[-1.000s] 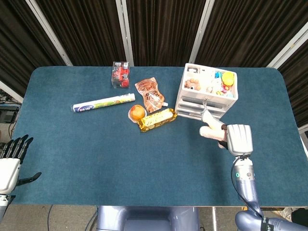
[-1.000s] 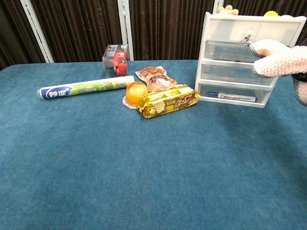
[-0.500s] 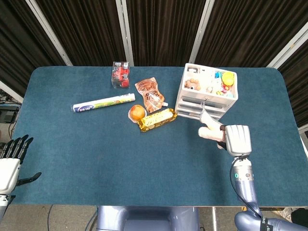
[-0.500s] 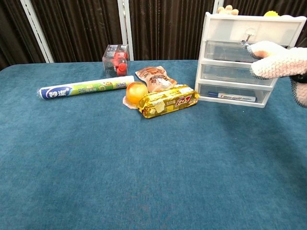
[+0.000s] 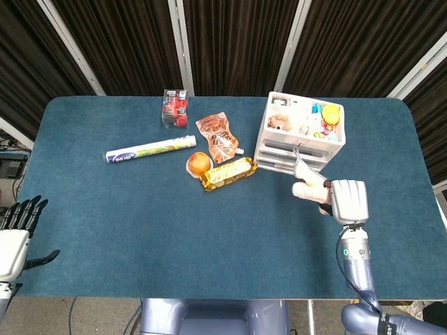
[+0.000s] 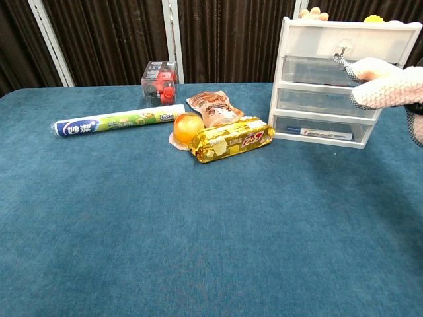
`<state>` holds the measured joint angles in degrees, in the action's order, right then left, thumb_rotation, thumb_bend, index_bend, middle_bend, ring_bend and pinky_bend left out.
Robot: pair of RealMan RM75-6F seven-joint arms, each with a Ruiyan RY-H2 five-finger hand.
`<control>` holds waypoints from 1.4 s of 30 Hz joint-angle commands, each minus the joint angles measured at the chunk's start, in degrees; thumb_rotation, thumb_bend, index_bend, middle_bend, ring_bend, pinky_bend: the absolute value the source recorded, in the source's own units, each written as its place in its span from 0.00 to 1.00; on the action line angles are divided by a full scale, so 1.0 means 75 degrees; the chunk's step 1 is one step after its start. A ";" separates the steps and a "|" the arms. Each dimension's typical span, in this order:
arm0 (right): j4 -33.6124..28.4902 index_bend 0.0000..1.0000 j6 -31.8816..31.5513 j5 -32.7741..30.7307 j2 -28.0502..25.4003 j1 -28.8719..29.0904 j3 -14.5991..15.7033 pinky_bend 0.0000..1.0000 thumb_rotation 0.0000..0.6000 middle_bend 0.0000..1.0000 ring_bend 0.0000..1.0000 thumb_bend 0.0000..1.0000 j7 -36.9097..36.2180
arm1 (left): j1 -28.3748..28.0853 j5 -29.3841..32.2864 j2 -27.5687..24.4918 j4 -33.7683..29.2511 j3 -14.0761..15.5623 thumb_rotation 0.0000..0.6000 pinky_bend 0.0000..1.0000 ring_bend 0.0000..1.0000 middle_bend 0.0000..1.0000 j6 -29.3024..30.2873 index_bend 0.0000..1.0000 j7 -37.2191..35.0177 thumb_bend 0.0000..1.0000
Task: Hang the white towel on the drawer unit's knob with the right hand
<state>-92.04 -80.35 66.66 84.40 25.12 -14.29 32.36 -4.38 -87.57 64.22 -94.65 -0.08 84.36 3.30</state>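
The white towel point(image 5: 306, 179) point(image 6: 384, 84) is bunched and held by my right hand point(image 5: 347, 200), just in front of the white drawer unit point(image 5: 302, 132) point(image 6: 344, 79). In the chest view the towel's loop end reaches up to the small knob point(image 6: 342, 46) on the unit's top drawer; whether it is hooked on the knob is unclear. My left hand point(image 5: 17, 230) hovers off the table's near left corner, fingers apart and holding nothing.
On the blue table point(image 5: 140, 216) lie a rolled tube point(image 5: 149, 149), an orange point(image 5: 200, 162), a gold snack pack point(image 5: 228, 173), a brown pouch point(image 5: 218, 135) and a clear box with red items point(image 5: 175, 107). Toys fill the drawer unit's top.
My right hand with the towel drifted slightly left, then back right, staying at the drawer front. Nothing else moved.
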 commanded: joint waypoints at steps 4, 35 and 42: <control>0.0009 0.85 0.0041 -0.0026 0.0053 -0.0006 0.0062 0.92 1.00 1.00 0.99 0.47 0.0047 | 0.0000 0.0002 -0.0005 -0.0002 0.0000 1.00 0.00 0.00 0.00 -0.0002 0.00 -0.0009 0.00; -0.0079 0.85 -0.0289 0.0417 0.0029 -0.0164 0.0055 0.92 1.00 1.00 0.99 0.47 -0.0383 | 0.0006 -0.0020 0.0010 0.0012 0.0007 1.00 0.00 0.00 0.00 0.0014 0.00 0.0017 0.00; -0.0123 0.85 -0.0252 0.0380 -0.0005 -0.0181 0.0042 0.92 1.00 1.00 0.99 0.47 -0.0364 | 0.0006 -0.0018 0.0013 0.0012 0.0008 1.00 0.00 0.00 0.00 0.0010 0.00 0.0027 0.00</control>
<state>-92.97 -82.25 69.54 84.36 23.77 -13.96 29.62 -4.34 -87.70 64.31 -94.56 -0.02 84.44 3.50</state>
